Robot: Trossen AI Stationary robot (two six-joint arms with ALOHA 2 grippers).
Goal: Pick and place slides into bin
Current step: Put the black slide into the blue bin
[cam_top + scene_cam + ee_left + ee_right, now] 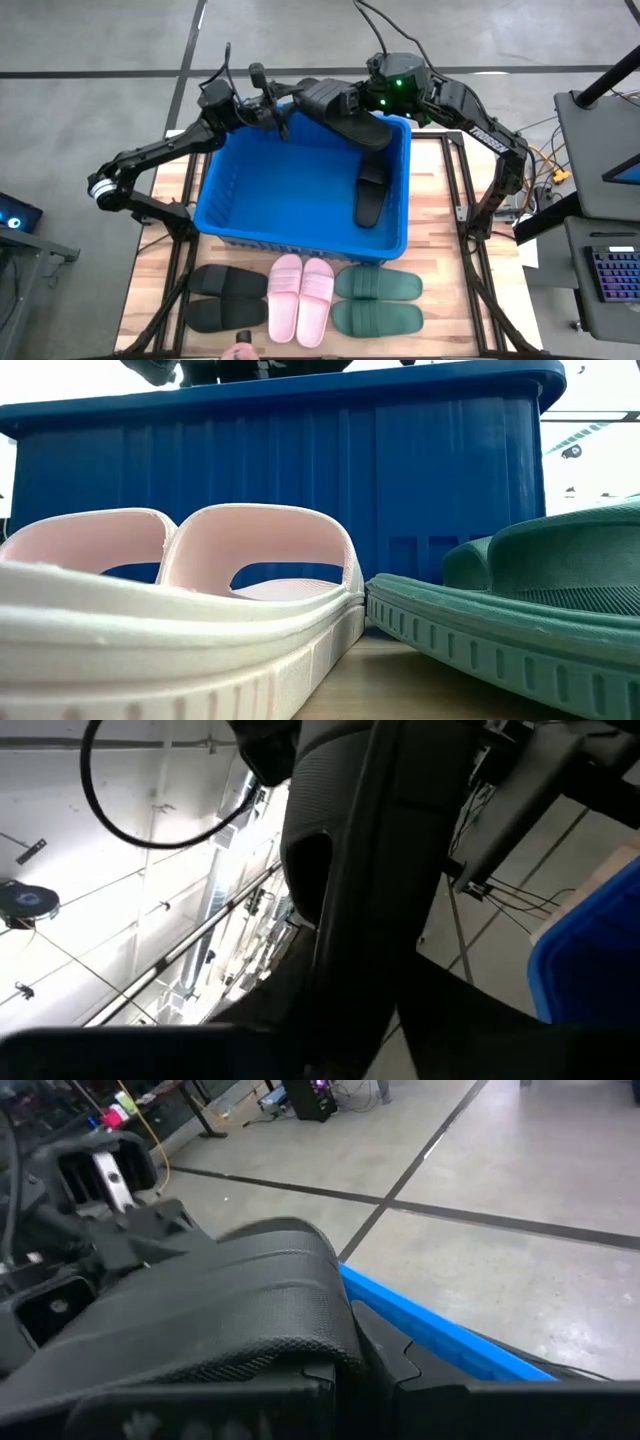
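A black slide (338, 112) is held in the air over the far rim of the blue bin (215, 195). My right gripper (355, 100) is on it from the far right. My left gripper (268, 105) is at the slide's left end; the slide fills the left wrist view (370, 870). A second black slide (372, 195) lies on the bin's floor along the right wall. In front of the bin, on the table, lie a black pair (222, 298), a pink pair (302, 297) and a green pair (378, 300). My right gripper is shut on the black slide near its wide strap (250, 1310), but the slide covers the fingers, so the hold itself is hidden. The slide is lifted clear, lying roughly level over the bin's far rim (440, 1330).
The bin takes up the middle of the table; its near wall (300, 470) stands right behind the pink slides (200, 580) and green slides (520, 610). The table's metal frame posts (462, 190) run along both sides. A desk with a keyboard (612, 275) stands on the right.
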